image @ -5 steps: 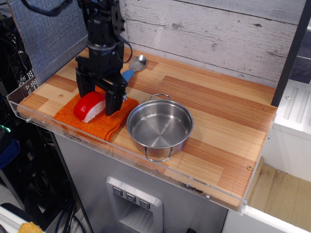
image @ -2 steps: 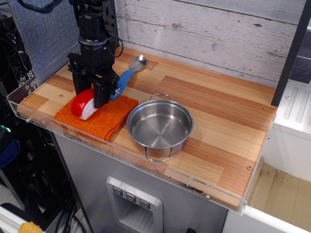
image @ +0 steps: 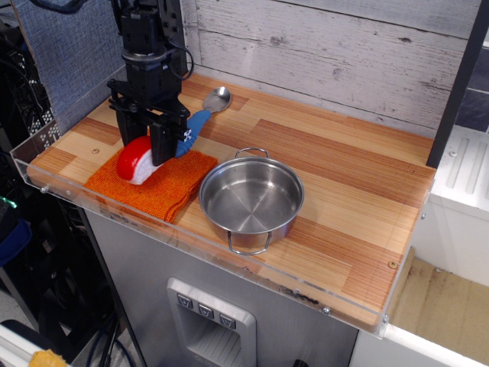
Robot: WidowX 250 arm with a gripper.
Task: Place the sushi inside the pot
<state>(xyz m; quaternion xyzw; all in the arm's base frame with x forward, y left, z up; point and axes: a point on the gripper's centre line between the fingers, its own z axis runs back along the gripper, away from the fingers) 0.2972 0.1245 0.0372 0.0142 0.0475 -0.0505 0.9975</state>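
Observation:
The sushi [image: 133,160], with its glossy red top over a white base, is over the left part of an orange cloth [image: 164,191]. My gripper [image: 144,151] comes down from above, and its black fingers [image: 160,144] are closed on the sushi's sides. Whether the sushi still rests on the cloth or is just off it I cannot tell. The shiny steel pot [image: 252,174] stands empty on the wooden counter just right of the cloth, about a hand's width from the gripper, with its wire loop handles at front and back.
A spoon [image: 206,108] with a blue handle lies behind the cloth, close to the gripper. A clear acrylic rail [image: 191,246] runs along the counter's front and left edges. A plank wall stands behind.
The fingers, open around the sushi a second ago, have closed on it. Gripper and sushi have shifted slightly to the left, and in the last moment a touch up and right.

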